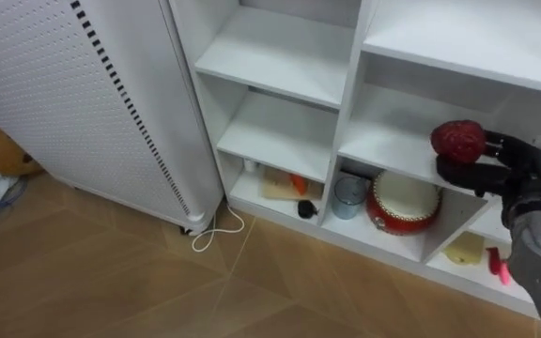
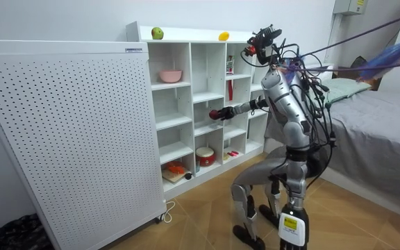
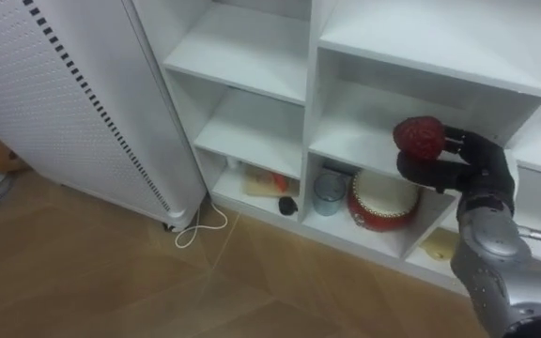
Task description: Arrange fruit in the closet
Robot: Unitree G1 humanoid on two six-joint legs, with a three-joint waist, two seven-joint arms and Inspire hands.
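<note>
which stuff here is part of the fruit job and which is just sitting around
Job: red fruit, held in the right hand; closet; green fruit and yellow fruit on its top.
Lying about: drum, cup, pink bowl, white panel, cable.

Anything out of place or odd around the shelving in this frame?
Mildly: a green fruit and a yellow fruit sit on top of the shelf unit, not inside. A white cable lies looped on the floor.
</note>
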